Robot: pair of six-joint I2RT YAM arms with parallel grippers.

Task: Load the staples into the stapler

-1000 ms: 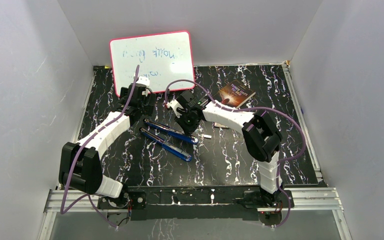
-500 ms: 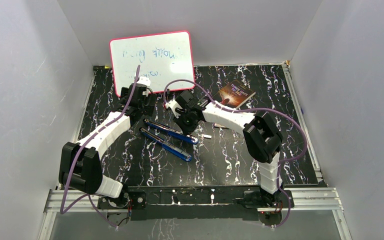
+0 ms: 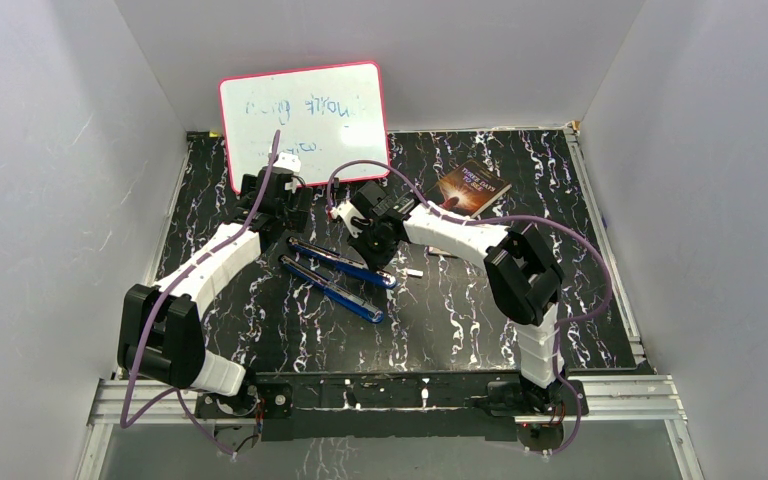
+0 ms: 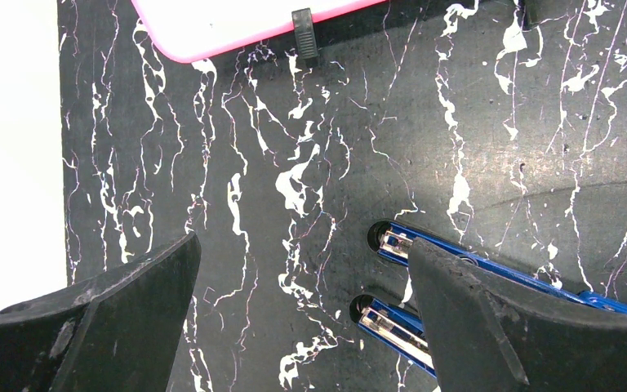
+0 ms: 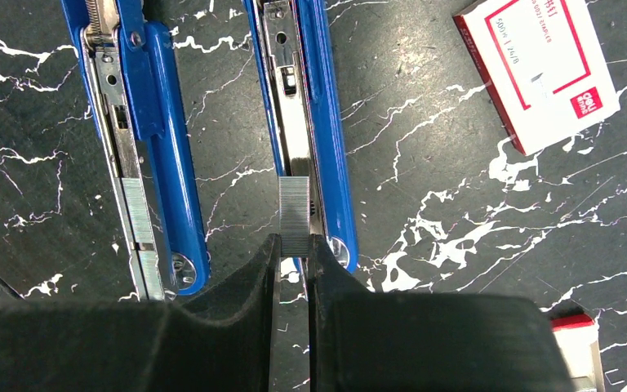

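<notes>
Since a second ago, we see the right end effector (image 5: 292, 245) holding still, while the stapler (image 3: 345, 285) lies as before, opened flat on the tabletop (image 3: 440, 320). From above, the wrist hides the staples (image 5: 295, 216). The wrist view shows them pinched over the stapler's open channel. The left end effector (image 4: 302, 253) points down, spread wide over one end of the stapler.

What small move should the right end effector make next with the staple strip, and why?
Probably lower the right end effector slightly so the staples settle into the metal channel of the open stapler, then release. The strip is pinched between its fingers, lined up over that channel near its end, apparently not yet seated.
</notes>
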